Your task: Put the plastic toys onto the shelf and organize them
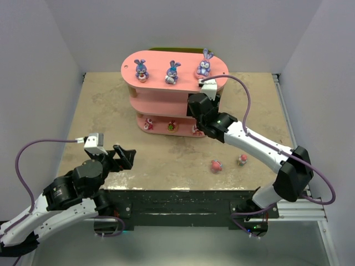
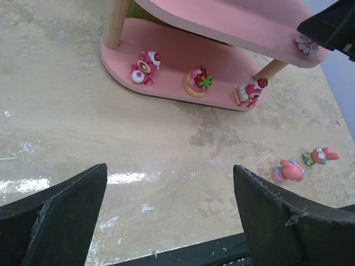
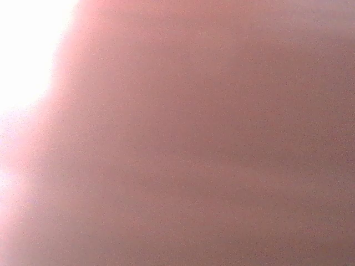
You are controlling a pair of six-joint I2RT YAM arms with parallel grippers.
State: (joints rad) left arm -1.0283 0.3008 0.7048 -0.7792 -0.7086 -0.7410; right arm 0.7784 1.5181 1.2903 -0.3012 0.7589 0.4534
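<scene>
Tabletop (image 1: 111, 111) beige, mottled; white walls (image 1: 83, 33) round — L jaws apart, R jaws at shelf (image 1: 157, 61), can't tell.

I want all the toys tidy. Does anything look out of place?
Yes. Two small pink plastic figures lie on the tan table, near the pink three-tier shelf, while the other toys sit on its boards.

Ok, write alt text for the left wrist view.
The left gripper stands open and empty over a beige mottled table. Ahead, the bottom board of the pink oval shelf holds three small pink-and-red plastic figurines in a row; two more pink figurines lie on the table to the right.
</scene>
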